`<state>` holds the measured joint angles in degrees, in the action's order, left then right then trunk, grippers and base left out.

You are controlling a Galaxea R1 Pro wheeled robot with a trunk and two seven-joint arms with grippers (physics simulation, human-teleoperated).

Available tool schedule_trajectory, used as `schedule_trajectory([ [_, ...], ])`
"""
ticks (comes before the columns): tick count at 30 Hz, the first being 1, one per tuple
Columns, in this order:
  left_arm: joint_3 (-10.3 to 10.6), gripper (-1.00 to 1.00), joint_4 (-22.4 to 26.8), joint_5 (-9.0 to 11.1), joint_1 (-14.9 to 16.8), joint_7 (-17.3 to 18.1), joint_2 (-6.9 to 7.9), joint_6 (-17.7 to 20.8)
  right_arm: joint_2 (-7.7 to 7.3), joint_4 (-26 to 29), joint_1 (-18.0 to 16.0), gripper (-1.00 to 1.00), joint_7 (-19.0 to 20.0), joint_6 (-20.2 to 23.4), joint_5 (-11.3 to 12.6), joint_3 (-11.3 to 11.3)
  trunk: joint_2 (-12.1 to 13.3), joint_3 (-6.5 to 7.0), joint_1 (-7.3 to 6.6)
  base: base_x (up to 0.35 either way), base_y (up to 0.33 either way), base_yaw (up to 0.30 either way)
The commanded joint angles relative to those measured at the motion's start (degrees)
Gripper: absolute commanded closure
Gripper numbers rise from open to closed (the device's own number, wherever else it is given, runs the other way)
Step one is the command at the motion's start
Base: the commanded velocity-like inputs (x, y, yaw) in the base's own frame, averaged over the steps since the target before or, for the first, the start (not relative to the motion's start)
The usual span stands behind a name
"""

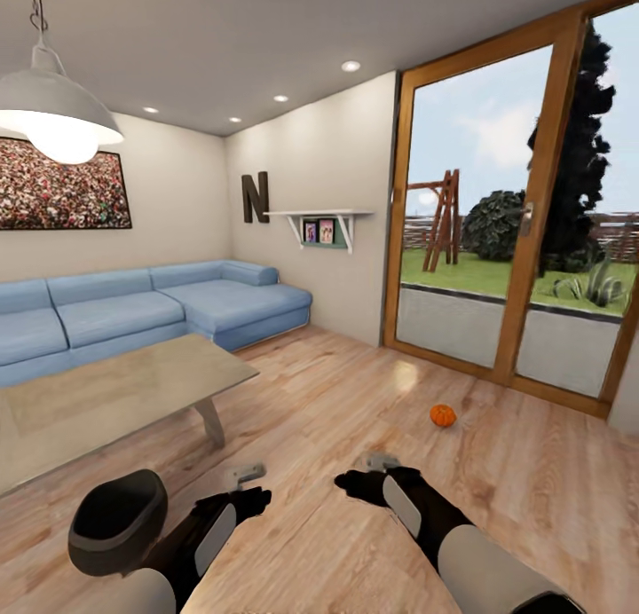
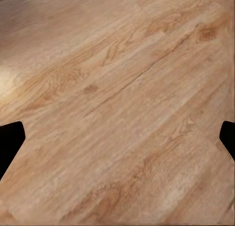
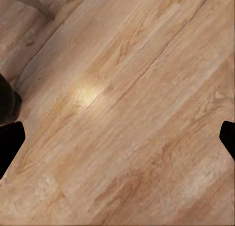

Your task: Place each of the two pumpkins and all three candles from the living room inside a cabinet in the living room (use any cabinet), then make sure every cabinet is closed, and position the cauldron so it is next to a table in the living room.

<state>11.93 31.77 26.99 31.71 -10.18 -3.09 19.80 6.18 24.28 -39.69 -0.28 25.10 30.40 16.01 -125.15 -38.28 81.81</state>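
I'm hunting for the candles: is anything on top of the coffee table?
The visible top of the coffee table looks bare, no candles. Its left part runs beyond the head view's edge, so that stretch cannot be checked.

The cauldron (image 1: 117,521) is partly covered by the left arm, so its near right side is hidden. The coffee table (image 1: 106,399) runs off the left edge. In both wrist views the black fingers (image 2: 11,142) are cut off at the edges. The pumpkin (image 1: 443,415) looks small but shows its ribs.
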Motion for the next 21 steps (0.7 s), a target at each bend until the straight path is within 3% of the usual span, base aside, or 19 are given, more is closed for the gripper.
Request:
schedule_trajectory([
  [1,0.32,-1.0,0.14,0.61,0.02,-0.55,0.04,0.19,-0.69,-0.31,-0.04,-1.0,0.02,-0.96,0.75,0.0,-0.03,0.0,-0.03,-0.162,-0.235,-0.235],
  [6,0.37,-1.0,0.14,0.61,0.02,-0.49,0.02,0.2,-1.93,-3.26,-0.04,-1.0,0.54,-6.62,1.97,-0.51,-0.03,0.27,-0.03,-0.149,-0.241,-0.243],
  [9,0.37,-1.0,0.14,0.61,0.02,-0.48,0.01,0.18,-2.02,-7.31,-0.04,-1.0,3.96,-8.73,4.06,-0.61,-0.03,0.4,-0.03,-0.078,-0.227,-0.256],
  [14,0.37,-1.0,0.14,0.61,0.02,-0.53,0.01,0.16,-2.36,-11.21,-0.04,-1.0,8.22,-10.21,6.28,-0.63,-0.03,0.57,-0.03,-0.012,-0.062,-0.263],
  [17,0.37,-1.0,0.14,0.61,0.02,-0.54,0.02,0.16,-2.71,-11.8,-0.04,-1.0,8.47,-10.39,6.49,-0.63,-0.03,0.66,-0.03,-0.001,-0.007,-0.267],
  [21,0.37,-1.0,0.14,0.62,0.02,-0.47,0.01,0.16,-4.25,-12.45,-0.04,-1.0,8.55,-10.53,6.58,-0.63,-0.03,0.77,-0.03,0.0,-0.002,-0.267],
])
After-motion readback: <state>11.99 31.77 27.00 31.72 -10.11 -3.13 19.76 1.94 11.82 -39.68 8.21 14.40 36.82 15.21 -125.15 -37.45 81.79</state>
